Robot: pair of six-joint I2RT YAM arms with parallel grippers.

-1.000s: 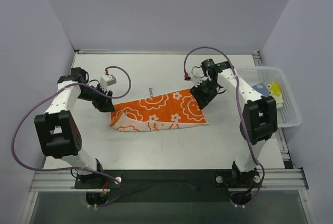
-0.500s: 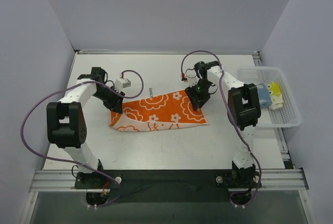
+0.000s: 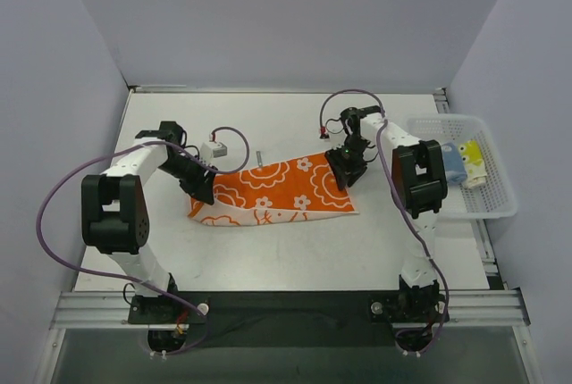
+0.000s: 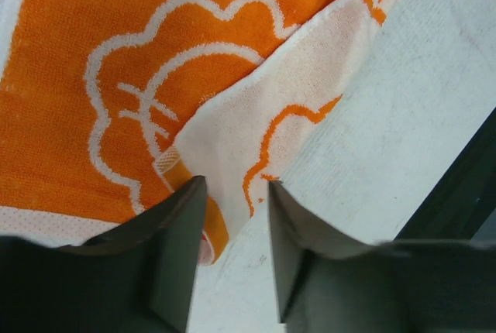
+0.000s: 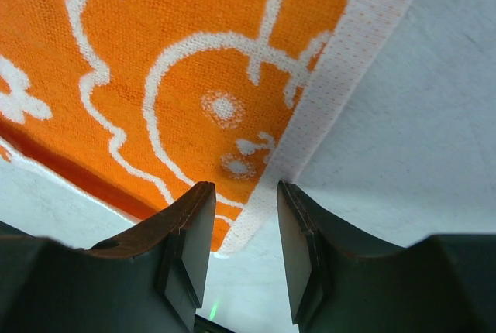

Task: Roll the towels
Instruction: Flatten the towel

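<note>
Top external view: on the table [image 3: 268,125], the orange towel [image 3: 277,189] lies spread, long axis running left to right between the arms. The left gripper [image 3: 204,189] straddles its left corner and the right gripper [image 3: 344,170] its right corner, both jaws apart, nothing clamped.

A bright orange terry-cloth towel [image 3: 273,189] with white flower outlines and a pale dotted edge lies spread flat on the white worktop [image 3: 268,250]. Its long side runs left to right, and its far edge slants a little (the right end sits farther back). The near left corner is folded over, showing a pale underside with orange outlines. Well apart to the right, a small light blue cloth towel [image 3: 453,167] and a small yellow cloth towel [image 3: 470,152] sit side by side as compact bundles inside a white plastic mesh basket [image 3: 496,193].
</note>
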